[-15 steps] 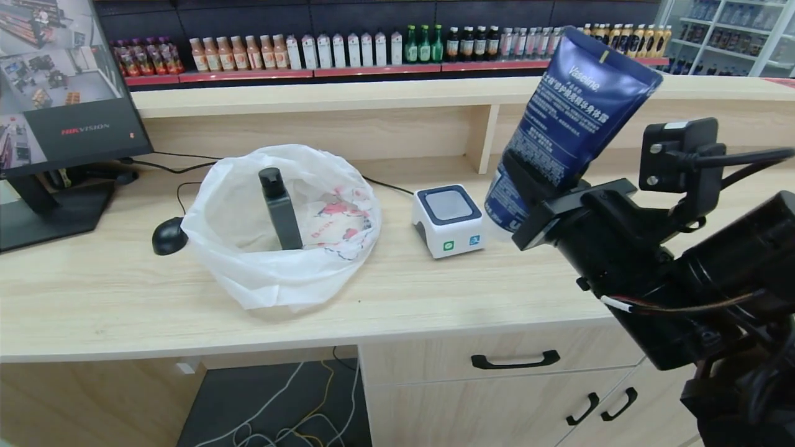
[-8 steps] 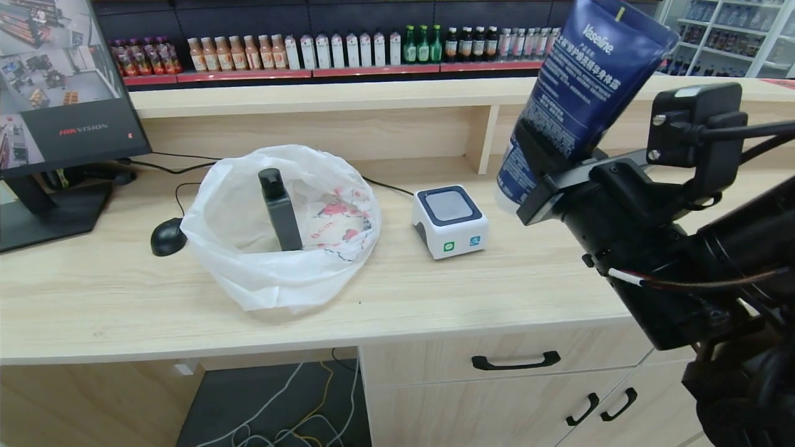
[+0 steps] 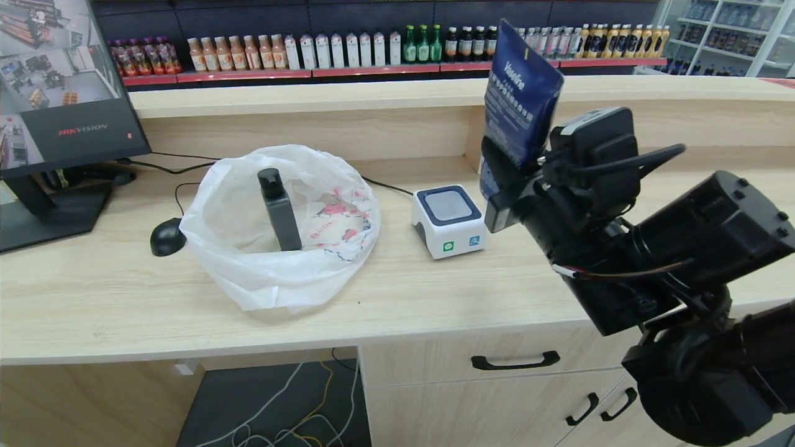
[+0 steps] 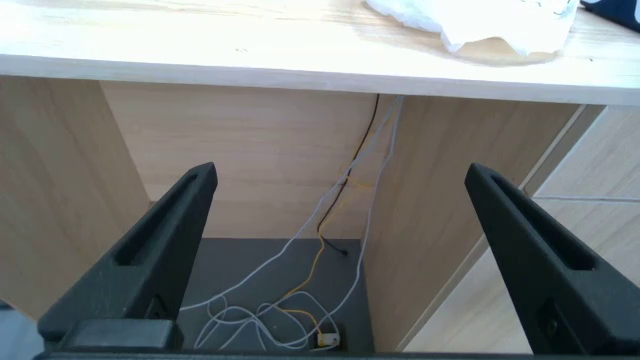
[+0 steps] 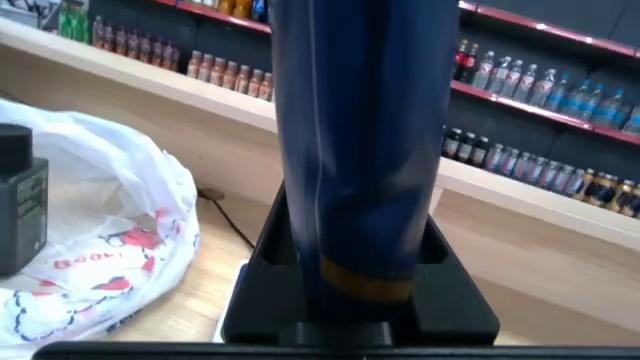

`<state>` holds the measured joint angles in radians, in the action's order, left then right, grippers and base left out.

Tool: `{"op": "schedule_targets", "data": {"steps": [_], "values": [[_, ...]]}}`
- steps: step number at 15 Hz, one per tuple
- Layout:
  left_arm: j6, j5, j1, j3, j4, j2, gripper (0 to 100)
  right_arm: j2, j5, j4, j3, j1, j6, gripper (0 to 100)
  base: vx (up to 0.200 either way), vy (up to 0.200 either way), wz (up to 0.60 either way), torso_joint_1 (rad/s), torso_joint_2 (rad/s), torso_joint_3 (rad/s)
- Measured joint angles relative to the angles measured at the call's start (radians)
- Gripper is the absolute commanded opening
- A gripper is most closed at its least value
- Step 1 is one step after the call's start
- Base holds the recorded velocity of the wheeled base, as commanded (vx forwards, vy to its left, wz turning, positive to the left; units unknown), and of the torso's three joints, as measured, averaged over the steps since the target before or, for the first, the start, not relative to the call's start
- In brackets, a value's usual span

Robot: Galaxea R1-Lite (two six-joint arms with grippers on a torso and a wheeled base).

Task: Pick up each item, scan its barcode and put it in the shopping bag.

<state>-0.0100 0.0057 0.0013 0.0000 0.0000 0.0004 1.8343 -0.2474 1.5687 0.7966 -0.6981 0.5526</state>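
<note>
The right gripper was clamped on the lower part of the blue tube, which stood nearly upright in the upper centre-right of the head view with its crimped end up. Over the preceding second the tube had first risen at the right of the frame, strongly tilted. It had then travelled left and turned, so that a narrower face met the camera. Its lower end had come to a position just right of the scanner and above counter level, not touching the scanner.

This placed the item at the scanning stage, as judged. The tube was not yet over the scanner window, and whether its barcode faced down could not be determined. The next move would probably call for a further leftward shift and a tilt toward the window.

The shopping bag lay open at left of centre, with a grey bottle standing inside it, so one item appeared already bagged. The tube was well apart from the bag.

In the left wrist view, the left gripper had its jaws wide apart and held nothing, below the counter edge.
</note>
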Motion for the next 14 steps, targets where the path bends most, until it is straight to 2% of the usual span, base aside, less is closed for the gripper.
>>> {"op": "schedule_targets", "data": {"steps": [3,6,8,14], "values": [[0.0,0.0,0.0,0.0,0.0,0.0,100,0.034,0.106,0.001,0.034,0.044,0.109,0,0.0,0.0,0.0,0.0,0.0,0.0],[0.0,0.0,0.0,0.0,0.0,0.0,100,0.094,0.227,0.001,0.139,0.088,0.166,0,0.0,0.0,0.0,0.0,0.0,0.0],[0.0,0.0,0.0,0.0,0.0,0.0,100,0.139,0.364,0.003,0.23,0.135,0.25,0,0.0,0.0,0.0,0.0,0.0,0.0],[0.0,0.0,0.0,0.0,0.0,0.0,100,0.242,0.605,0.001,0.287,0.257,0.275,0,0.0,0.0,0.0,0.0,0.0,0.0]]}}
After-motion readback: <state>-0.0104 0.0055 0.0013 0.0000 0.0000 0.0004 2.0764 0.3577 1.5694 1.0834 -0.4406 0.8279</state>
